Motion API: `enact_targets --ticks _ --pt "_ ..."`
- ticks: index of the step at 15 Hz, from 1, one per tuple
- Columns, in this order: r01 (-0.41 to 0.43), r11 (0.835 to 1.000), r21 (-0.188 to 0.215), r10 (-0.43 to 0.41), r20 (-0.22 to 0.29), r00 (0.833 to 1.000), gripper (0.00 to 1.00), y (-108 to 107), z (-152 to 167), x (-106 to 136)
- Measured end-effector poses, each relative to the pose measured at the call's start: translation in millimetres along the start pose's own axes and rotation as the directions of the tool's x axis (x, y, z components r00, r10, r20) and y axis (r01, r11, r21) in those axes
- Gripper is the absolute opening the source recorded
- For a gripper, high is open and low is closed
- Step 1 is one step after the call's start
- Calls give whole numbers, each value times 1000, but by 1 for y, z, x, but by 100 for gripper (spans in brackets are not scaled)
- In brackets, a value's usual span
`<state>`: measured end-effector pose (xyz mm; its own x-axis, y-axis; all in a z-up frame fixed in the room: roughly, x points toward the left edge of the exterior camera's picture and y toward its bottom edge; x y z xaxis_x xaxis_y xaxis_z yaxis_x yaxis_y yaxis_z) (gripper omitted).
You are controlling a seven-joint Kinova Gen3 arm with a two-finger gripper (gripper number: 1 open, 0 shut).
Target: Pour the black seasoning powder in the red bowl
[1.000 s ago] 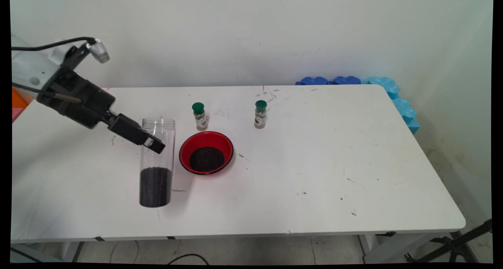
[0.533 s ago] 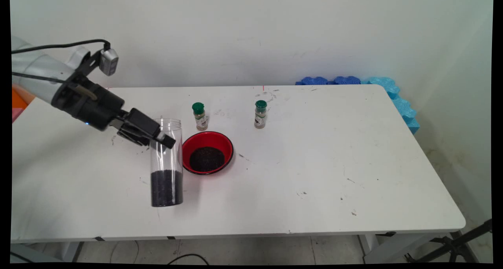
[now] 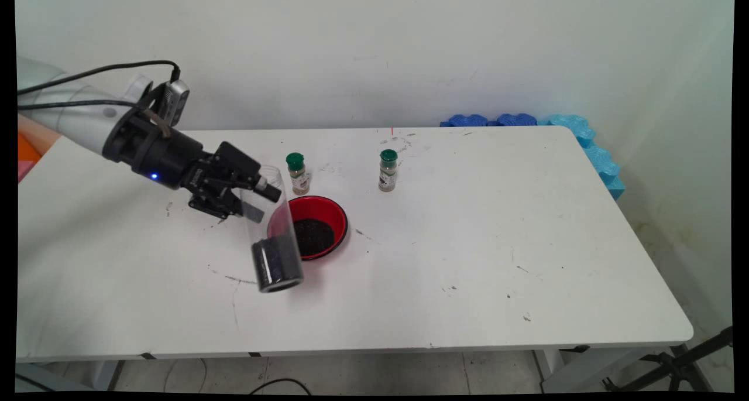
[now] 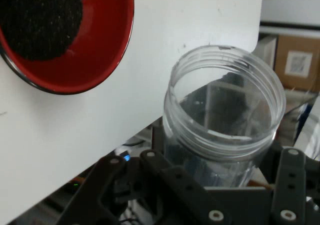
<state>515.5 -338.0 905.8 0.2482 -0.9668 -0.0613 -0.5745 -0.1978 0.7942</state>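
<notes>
My gripper [image 3: 253, 199] is shut on a tall clear plastic jar [image 3: 270, 237] near its open top. The jar hangs above the table, tilted, with its base toward the camera and black grains [image 3: 277, 263] lying in its bottom. In the hand view the jar's open mouth [image 4: 225, 102] fills the space between the fingers. Just right of the jar stands a red bowl [image 3: 319, 211] [image 4: 95, 60] with black grains in it; the jar's lower part overlaps the bowl's left rim in the main view.
Two small spice bottles with green caps stand behind the bowl, one [image 3: 298, 174] close to it and one [image 3: 387, 170] farther right. Blue foam pieces [image 3: 585, 143] line the table's far right corner. The white table [image 3: 497, 243] reaches to the right.
The gripper carried the jar to the right toward the red bowl and tipped it from upright to tilted. The bowl and bottles stayed put.
</notes>
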Motion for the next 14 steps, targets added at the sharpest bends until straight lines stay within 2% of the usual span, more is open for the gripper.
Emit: enact_targets --ticks 3,8,12,14 --pt "133 991 -26 -133 -15 991 0 -4 4 5" --pt "263 964 -50 -264 -20 964 0 -9 8 8" --pt "356 932 -71 -358 -23 933 0 -12 11 10" --pt "415 906 -87 -419 -23 908 0 -15 12 11"
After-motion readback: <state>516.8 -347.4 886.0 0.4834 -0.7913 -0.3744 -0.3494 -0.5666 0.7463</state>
